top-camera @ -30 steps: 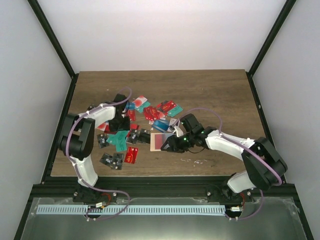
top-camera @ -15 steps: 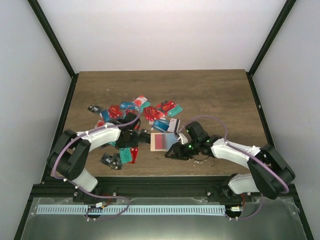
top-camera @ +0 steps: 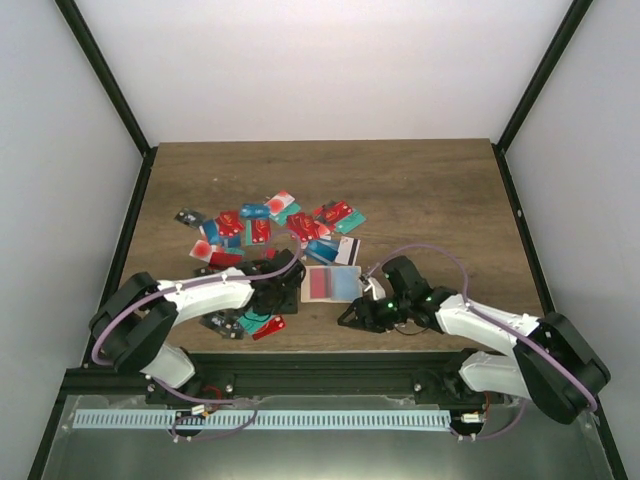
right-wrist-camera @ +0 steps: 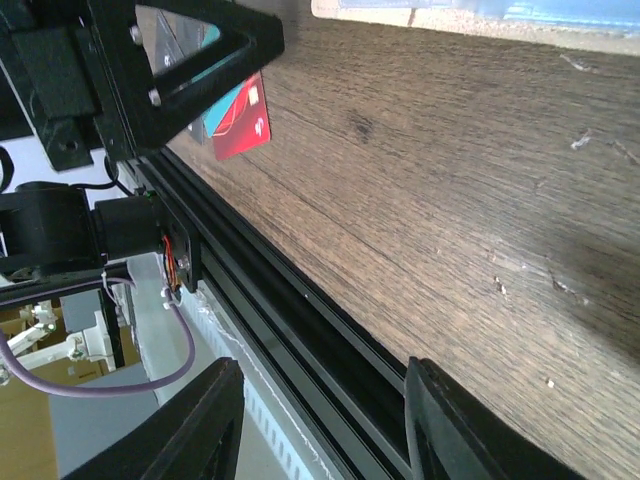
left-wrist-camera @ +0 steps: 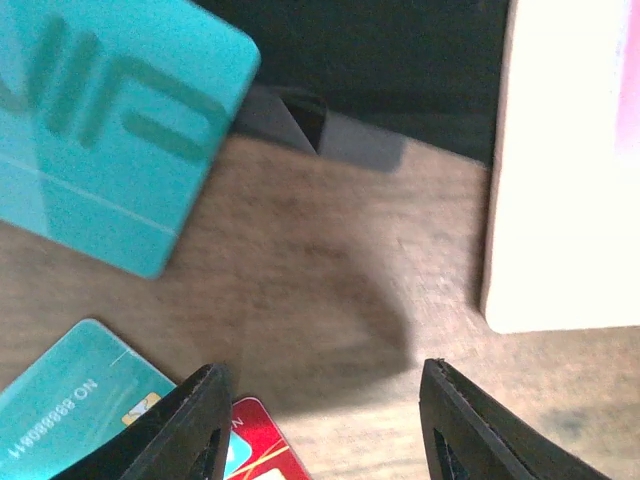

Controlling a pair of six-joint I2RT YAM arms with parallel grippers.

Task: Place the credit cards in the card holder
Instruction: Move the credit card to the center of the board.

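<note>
The card holder (top-camera: 330,283) lies flat on the table (top-camera: 430,190), in front of the scattered credit cards (top-camera: 262,228). The left gripper (left-wrist-camera: 320,372) is just beside its pale edge, fingers spread, nothing between them. The right gripper (right-wrist-camera: 320,368) is near the table's front edge, also spread and empty.

The thin plastic cards (top-camera: 258,232) are showing red, teal, blue and black. The flat cream holder (top-camera: 330,283) is showing pink and blue patches.

Teal cards (left-wrist-camera: 110,130) read "VIP" and "NO 8888…".
</note>
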